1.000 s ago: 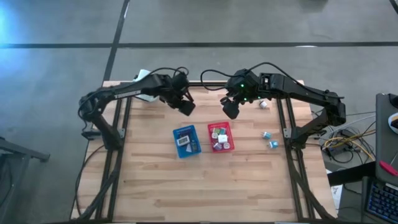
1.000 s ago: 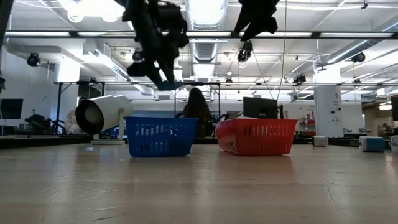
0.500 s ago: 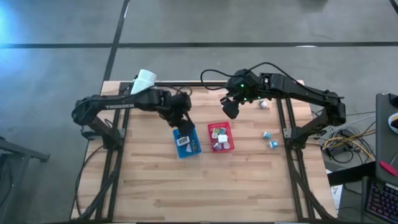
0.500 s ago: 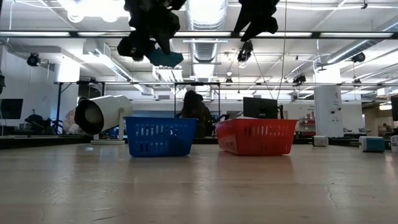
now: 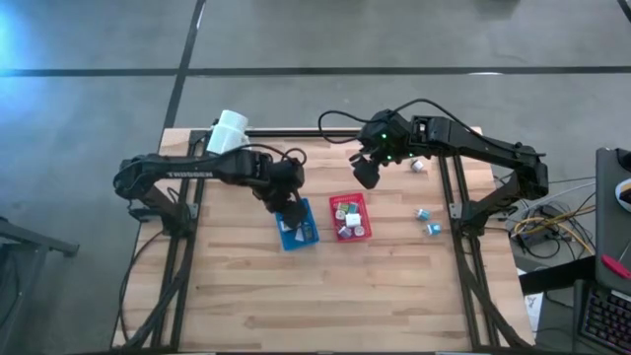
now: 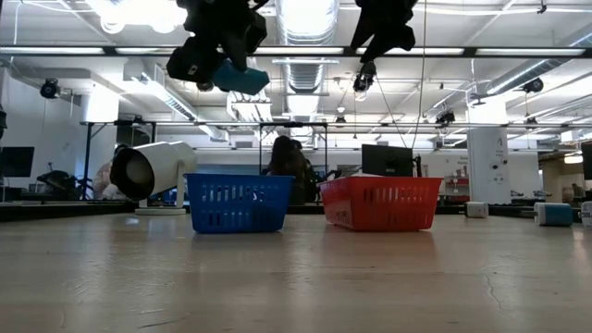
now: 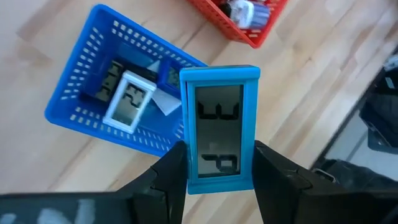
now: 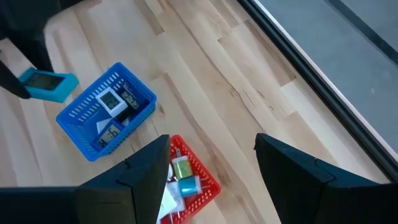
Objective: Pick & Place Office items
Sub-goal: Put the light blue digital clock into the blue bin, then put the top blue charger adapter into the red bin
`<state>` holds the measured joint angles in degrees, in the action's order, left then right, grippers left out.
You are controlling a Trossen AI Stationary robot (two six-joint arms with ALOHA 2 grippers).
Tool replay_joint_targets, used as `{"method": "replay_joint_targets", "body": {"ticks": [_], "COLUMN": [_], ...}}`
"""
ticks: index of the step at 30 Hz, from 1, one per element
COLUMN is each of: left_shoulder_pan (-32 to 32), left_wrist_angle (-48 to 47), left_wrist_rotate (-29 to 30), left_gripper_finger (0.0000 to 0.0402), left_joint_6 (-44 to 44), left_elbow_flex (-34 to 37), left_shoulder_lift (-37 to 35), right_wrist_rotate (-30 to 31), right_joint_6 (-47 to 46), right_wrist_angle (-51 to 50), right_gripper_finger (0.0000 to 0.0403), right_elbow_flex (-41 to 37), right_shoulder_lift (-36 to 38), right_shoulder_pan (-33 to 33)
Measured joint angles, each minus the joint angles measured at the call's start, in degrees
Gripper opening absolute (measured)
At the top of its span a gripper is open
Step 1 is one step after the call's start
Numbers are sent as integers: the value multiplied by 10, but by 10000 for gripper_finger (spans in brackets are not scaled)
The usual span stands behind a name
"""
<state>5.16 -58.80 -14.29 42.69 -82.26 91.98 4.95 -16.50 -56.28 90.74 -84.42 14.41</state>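
The left gripper (image 7: 219, 168) hangs above the blue basket (image 5: 296, 225), its jaws clamped on the long sides of a flat teal timer (image 7: 220, 128) with a grey display; in the low view the timer (image 6: 242, 78) is well clear of the basket's rim (image 6: 238, 177). In the left wrist view the basket (image 7: 74, 93) already holds a white-framed timer (image 7: 130, 99), a darker one beside it and a small blue piece against the wall. The red basket (image 5: 351, 217) stands just beside the blue one on the tabletop (image 5: 394, 296) and holds several small clip-like pieces in white, teal and green. The right gripper (image 5: 366, 174) hovers above the tabletop near the far end of the red basket, jaws apart and holding nothing; its wrist view looks down on both baskets, with the red one (image 8: 208, 180) nearer its fingers (image 8: 292, 168). 3 more small pieces lie loose on the right side of the tabletop: a white one (image 5: 419, 166) near the far edge and 2 teal ones (image 5: 427, 221) close together, well apart from the baskets. A white lamp-like cylinder stands on a base at the far left corner, its mouth facing the low camera (image 6: 139, 170). A person (image 6: 289, 166) shows in the room behind the baskets.
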Motion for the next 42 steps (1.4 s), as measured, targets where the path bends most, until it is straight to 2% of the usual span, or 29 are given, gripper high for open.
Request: {"method": "replay_joint_targets", "body": {"ticks": [5,12,16,20,23,27,29,33,36,38,42], "left_shoulder_pan": [-11,-15,-15,-15,-12,-1,8,32,52,65,90], "left_wrist_angle": [0,0,0,0,0,0,-5,-23,-32,-37,-46], "left_wrist_rotate": [-4,-8,-10,-3,19,56,74,93,110,132,174], "left_gripper_finger": [149,296,333,335,332,332,332,332,332,332,332], "left_joint_6": [0,3,4,-3,-20,-47,-65,-109,-146,-169,-208], "left_elbow_flex": [0,1,1,1,1,1,1,1,1,1,1], "left_shoulder_lift": [0,0,0,0,0,0,0,0,0,0,0], "right_wrist_rotate": [0,0,-1,-10,-41,-96,-100,-87,-38,-14,-5], "right_joint_6": [0,0,0,2,4,15,15,12,0,-10,-30], "right_wrist_angle": [-7,-7,-7,-8,-20,-74,-120,-247,-333,-338,-309], "right_gripper_finger": [231,231,231,231,231,231,231,231,231,231,231], "right_elbow_flex": [0,0,0,0,0,0,0,0,0,-3,-14], "right_shoulder_lift": [0,0,0,0,0,0,0,0,0,1,11], "right_shoulder_pan": [0,0,0,0,0,-2,-3,-3,-3,-2,6]}}
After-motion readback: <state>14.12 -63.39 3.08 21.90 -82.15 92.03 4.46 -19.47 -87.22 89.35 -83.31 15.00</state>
